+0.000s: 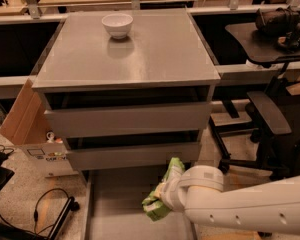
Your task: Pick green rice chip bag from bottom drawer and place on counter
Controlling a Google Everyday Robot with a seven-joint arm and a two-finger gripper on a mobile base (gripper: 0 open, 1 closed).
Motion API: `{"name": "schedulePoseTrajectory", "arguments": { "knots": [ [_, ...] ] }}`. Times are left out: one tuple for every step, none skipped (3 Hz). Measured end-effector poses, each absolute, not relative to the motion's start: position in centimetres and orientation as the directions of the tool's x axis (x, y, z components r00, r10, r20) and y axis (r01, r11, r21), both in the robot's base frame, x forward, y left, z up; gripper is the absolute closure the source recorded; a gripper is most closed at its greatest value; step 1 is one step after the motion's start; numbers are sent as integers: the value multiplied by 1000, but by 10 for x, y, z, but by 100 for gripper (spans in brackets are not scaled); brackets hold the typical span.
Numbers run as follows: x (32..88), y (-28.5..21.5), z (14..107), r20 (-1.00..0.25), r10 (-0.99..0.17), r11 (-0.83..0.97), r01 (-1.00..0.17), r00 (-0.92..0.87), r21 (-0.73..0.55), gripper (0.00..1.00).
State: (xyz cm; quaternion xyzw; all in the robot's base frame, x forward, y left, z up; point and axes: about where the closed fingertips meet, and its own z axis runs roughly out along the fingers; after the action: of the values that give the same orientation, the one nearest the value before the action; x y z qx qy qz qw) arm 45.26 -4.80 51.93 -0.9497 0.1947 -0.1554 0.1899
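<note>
Camera view: the gripper (164, 196) is clamped on the green rice chip bag (173, 170), holding it tilted upright over the right side of the bottom drawer (120, 204); the white arm (240, 209) lies nearly level, reaching in from the drawer's right; the counter (140, 54), above the drawer, carries a white bowl (117, 24).
</note>
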Motion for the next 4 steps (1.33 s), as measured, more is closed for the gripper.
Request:
{"name": "schedulePoseTrajectory", "arguments": {
  "knots": [
    [463, -97, 600, 306, -581, -767, -383, 754, -515, 100],
    [464, -97, 600, 306, -581, -767, -382, 754, -515, 100],
    [472, -76, 619, 316, -566, -771, -354, 761, -530, 100],
    [494, -34, 678, 383, -519, -798, -272, 764, -539, 100]
  ]
}}
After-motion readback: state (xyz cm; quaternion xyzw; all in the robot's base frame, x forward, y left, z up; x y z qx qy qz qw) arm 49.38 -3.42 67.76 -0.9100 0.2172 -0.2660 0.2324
